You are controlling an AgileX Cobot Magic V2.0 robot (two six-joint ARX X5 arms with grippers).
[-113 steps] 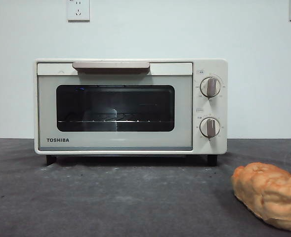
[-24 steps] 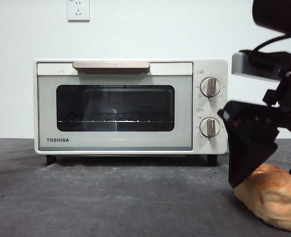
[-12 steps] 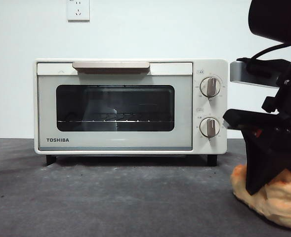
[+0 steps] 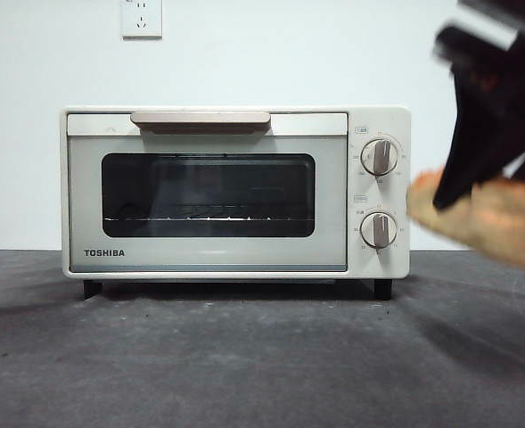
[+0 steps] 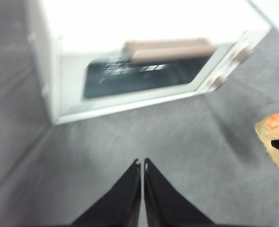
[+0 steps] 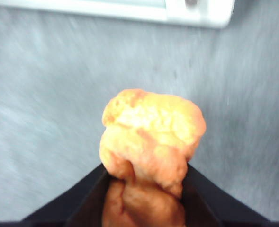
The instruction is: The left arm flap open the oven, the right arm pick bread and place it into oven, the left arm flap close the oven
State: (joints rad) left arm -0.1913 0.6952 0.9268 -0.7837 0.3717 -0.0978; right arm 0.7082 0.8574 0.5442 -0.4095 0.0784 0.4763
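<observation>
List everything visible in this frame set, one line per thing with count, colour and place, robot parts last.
Toaster oven: one, cream-white, TOSHIBA, standing on the table at the back, door closed.
Oven handle: one, beige, across the top of the door.
Knobs: two, beige, stacked on the oven's control panel.
Bread: one, golden-orange, lifted off the table beside the knobs.
Table: one, dark grey.
Wall socket: one, white, high on the wall.
Right gripper: black, shut on the bread.
Left gripper: black, jaws together, above the table facing the oven.

Smooth cream oven [image 4: 235, 192] with glossy dark glass window [image 4: 209, 194]; lumpy, crusty bread [image 6: 151, 142]; matt grey, faintly grainy worktop [image 4: 200, 357].
</observation>
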